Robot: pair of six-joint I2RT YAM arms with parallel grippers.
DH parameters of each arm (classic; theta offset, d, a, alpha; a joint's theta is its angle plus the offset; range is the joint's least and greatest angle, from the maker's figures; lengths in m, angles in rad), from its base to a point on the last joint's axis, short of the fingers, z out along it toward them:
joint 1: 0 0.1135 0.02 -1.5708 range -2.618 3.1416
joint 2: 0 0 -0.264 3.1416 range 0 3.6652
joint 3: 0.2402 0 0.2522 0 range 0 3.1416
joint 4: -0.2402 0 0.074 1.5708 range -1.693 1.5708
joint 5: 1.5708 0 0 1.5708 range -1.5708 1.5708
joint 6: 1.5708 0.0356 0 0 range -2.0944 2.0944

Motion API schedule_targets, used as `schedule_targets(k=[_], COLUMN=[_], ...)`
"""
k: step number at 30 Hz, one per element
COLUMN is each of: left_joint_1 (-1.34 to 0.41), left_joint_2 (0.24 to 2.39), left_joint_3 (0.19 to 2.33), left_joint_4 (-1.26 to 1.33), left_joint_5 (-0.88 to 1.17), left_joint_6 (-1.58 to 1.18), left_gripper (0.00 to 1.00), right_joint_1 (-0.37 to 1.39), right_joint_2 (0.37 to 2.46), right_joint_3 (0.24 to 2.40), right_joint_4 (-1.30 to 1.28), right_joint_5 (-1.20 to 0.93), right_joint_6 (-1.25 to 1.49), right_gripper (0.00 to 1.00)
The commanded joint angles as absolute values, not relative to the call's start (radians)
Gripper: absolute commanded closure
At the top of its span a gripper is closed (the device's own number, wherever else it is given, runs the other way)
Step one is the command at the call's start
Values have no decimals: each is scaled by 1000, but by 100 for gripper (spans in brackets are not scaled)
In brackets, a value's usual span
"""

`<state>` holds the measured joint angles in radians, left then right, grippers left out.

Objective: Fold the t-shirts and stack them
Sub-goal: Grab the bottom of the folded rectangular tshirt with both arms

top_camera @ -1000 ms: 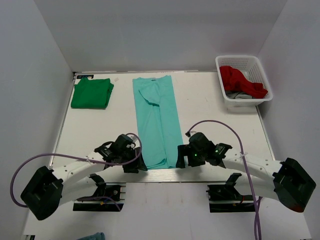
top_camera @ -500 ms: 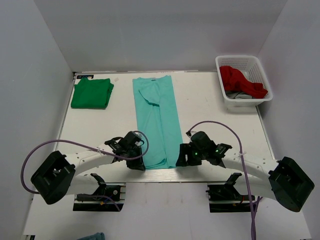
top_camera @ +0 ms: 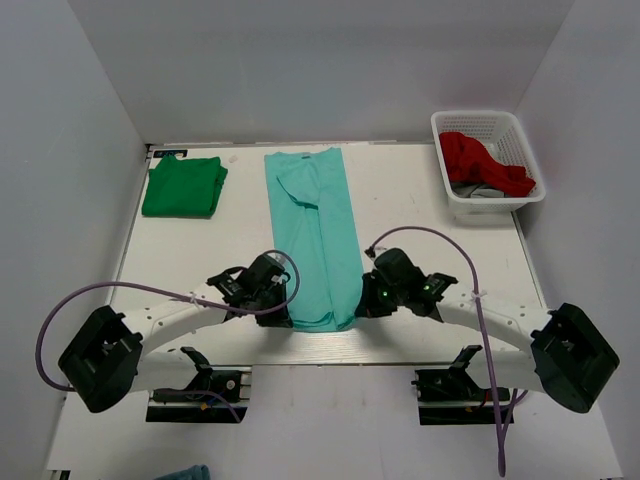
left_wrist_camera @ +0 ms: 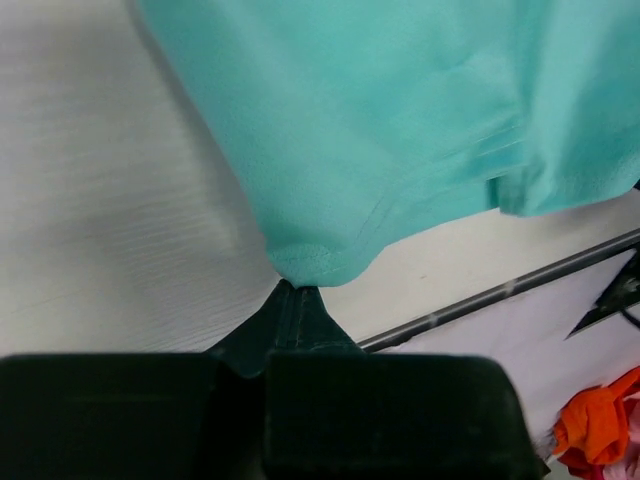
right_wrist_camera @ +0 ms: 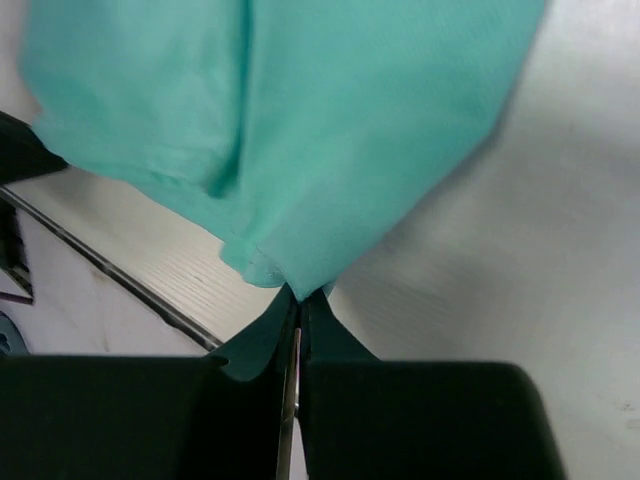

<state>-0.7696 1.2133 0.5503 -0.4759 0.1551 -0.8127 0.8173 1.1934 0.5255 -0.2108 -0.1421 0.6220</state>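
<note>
A turquoise t-shirt (top_camera: 318, 235), folded lengthwise into a long strip, lies down the middle of the table. My left gripper (top_camera: 283, 318) is shut on its near left corner (left_wrist_camera: 305, 262), and my right gripper (top_camera: 358, 308) is shut on its near right corner (right_wrist_camera: 285, 270). Both corners are pinched right at the fingertips, and the near hem (top_camera: 322, 322) is raised slightly off the table. A folded green t-shirt (top_camera: 183, 187) rests at the far left. A red t-shirt (top_camera: 482, 163) lies crumpled in the white basket (top_camera: 528, 195).
The white basket stands at the far right corner with a grey garment (top_camera: 478, 190) under the red one. The table's metal front edge (left_wrist_camera: 500, 290) runs just below the hem. Orange cloth (left_wrist_camera: 600, 425) shows below the table edge in the left wrist view.
Both grippers closed on the near corners of the turquoise shirt. Both then moved slightly away from the table's front edge, drawing the hem up and back.
</note>
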Motion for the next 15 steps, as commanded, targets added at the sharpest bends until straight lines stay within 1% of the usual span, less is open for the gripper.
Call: schedule_targets(k=[1,5,8,12,15], left_joint_1=[-773,-749,-749,-739,-727], left_joint_2=[1178,1178,1198,1267,1360], left_joint_3=[638,701,791,917,1027], left_joint_4=[-498,-567,-606,-636,-707], left_joint_5=[75,-33,-141,-344,-461], left_joint_6=[-818,-841,-850,-876,-923], left_gripper=[100,100,100,100,100], right_joint_1=[807,799,785,756,733], right_joint_2=[1207,1250,1290,1362,1402], right_joint_3=[644,716,790,906,988], right_joint_4=[-212,-229,-238,-253,-258], right_joint_5=[-77,-37,-8,138,173], right_joint_6=[584,561,549,546,542], right_gripper=[100,100,100,100,100])
